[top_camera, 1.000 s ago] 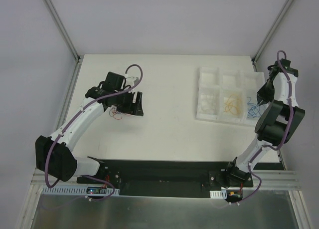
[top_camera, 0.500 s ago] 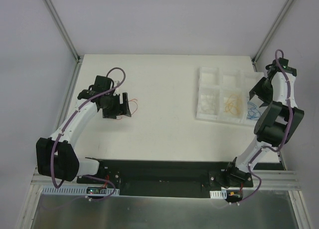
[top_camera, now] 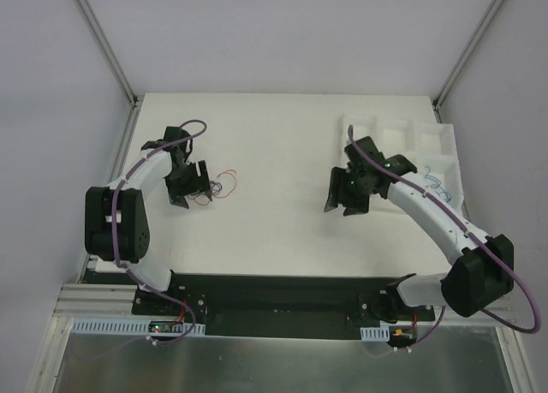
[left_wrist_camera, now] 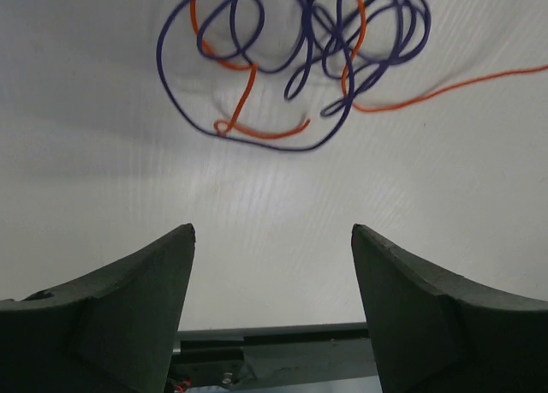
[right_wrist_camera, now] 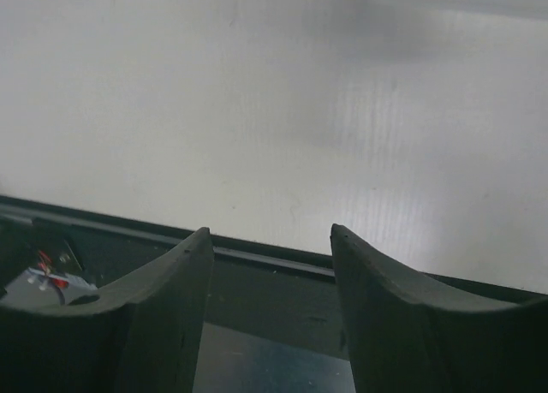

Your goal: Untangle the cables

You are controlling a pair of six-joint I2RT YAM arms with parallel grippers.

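Now: the cables [left_wrist_camera: 291, 59] lie on the left side of the white table [top_camera: 282, 153], just beyond the tips of the left gripper [left_wrist_camera: 272, 235] and touching neither finger. The wrist view shows two colours. A dark blue-violet wire is coiled in several overlapping loops, and an orange-red wire threads through them. One orange tail [left_wrist_camera: 462, 85] runs off to the right, clear of the knot.

Left gripper: jaws wide, nothing between them. Right gripper [right_wrist_camera: 270, 235]: jaws also spread and empty, over bare table and well apart from the bundle.

A white tray [top_camera: 424, 140] sits at far right, partly behind the right arm. A thin blue strand [top_camera: 435, 186] lies in it; which compartment, I cannot tell.

Handling, as judged:
- The wires look hair-thin, nearly weightless and limp with some spring.
- They will probably skate on the smooth surface, and the whole clump may lift when one strand is pulled.
- A pinch needs the fingertips low against the table.

Best hold looks like the free orange tail, with the other gripper on the outer blue loop [left_wrist_camera: 161, 55] at left. Draw apart slowly, since a sharp tug would likely cinch the crossings.
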